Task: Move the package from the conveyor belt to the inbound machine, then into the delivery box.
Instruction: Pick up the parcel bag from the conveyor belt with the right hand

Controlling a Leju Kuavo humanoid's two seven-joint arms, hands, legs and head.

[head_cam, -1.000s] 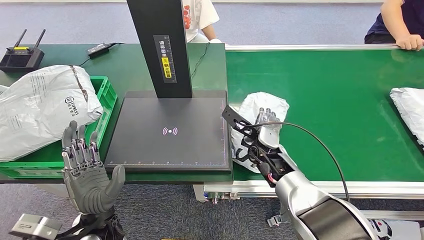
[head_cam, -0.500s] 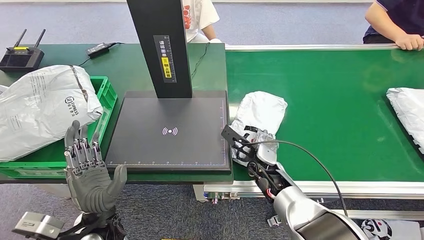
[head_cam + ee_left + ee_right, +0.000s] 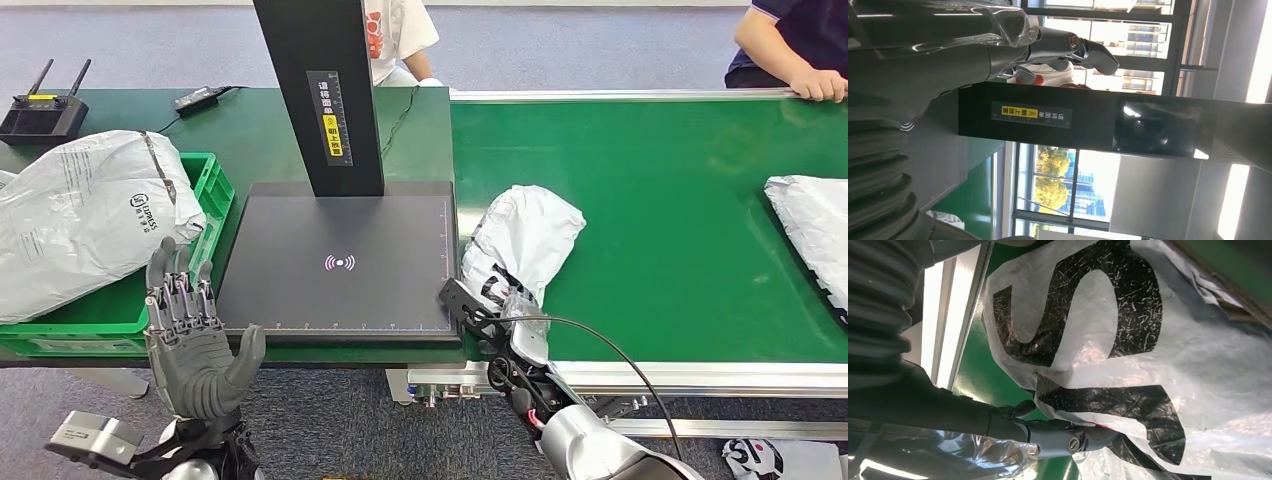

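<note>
A white package [image 3: 527, 238] with black print lies at the left end of the green conveyor belt [image 3: 680, 200], beside the black inbound machine plate [image 3: 340, 265]. My right hand [image 3: 503, 318] touches the package's near end at the belt's front edge. In the right wrist view the package [image 3: 1128, 340] is close up, with a dark finger [image 3: 1058, 437] pressed against it. My left hand [image 3: 192, 338] is raised in front of the table edge, holding nothing, fingers spread. In the left wrist view its fingers [image 3: 1068, 45] are stretched out before the machine's column [image 3: 1048, 117]. The green delivery box [image 3: 205, 185] stands left of the plate.
A large white bag [image 3: 90, 215] fills the green box. The machine's black column [image 3: 320, 90] rises behind the plate. Another white package [image 3: 810, 225] lies at the belt's right. A person's hand [image 3: 820, 85] rests on the far rail. A black router [image 3: 40, 110] sits far left.
My right hand has drawn back toward the belt's front edge; the package now bulges and leans right. My left hand has shifted slightly right.
</note>
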